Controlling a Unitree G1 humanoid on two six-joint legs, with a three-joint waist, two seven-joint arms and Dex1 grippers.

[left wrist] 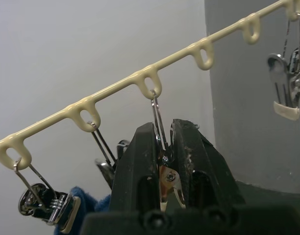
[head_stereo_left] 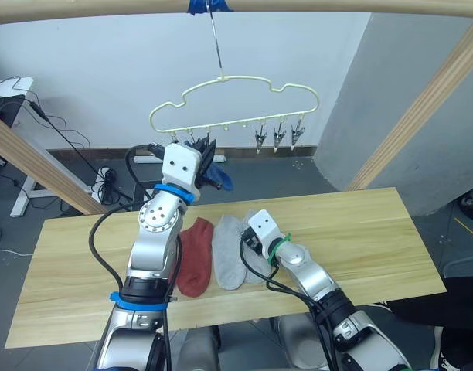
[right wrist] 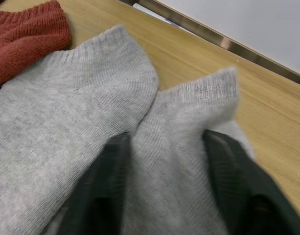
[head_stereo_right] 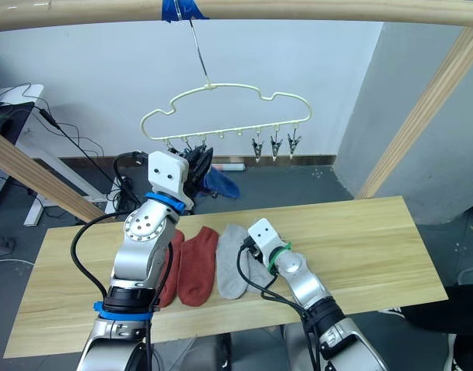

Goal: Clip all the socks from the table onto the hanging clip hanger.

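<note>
The table [head_stereo_left: 360,239] of pale wood planks stretches wide below me, and the socks that lie on it are bunched near its middle. Above its far edge the clip hanger [head_stereo_left: 244,83] hangs by its long hook from a wooden pole [head_stereo_left: 337,6], with blue tape where the hook meets the pole. Its cloud-shaped wire is tilted a little, and three metal clips [head_stereo_left: 278,137] dangle free near the end on my right.

On the table two rust-red socks [head_stereo_right: 196,264] lie side by side, partly behind my left arm. Just beside them lies a light grey sock [head_stereo_left: 229,251], and the second grey sock [right wrist: 189,161] overlaps it at the edge.

My left hand [head_stereo_left: 201,148] is raised to the hanger's lower rail, at the end on my left. Its fingers [left wrist: 199,161] stand narrow, pressed on a metal clip [left wrist: 164,171] that hangs from one of the rail's loops. Beside it two more clips hang from the next loops, and a bit of blue sock [head_stereo_left: 219,179] shows just under my left hand; I cannot tell whether a clip grips it.

My right hand [right wrist: 164,196] is down on the table, its fingers [right wrist: 228,181] partly open on either side of the second grey sock, which lies between them.
</note>
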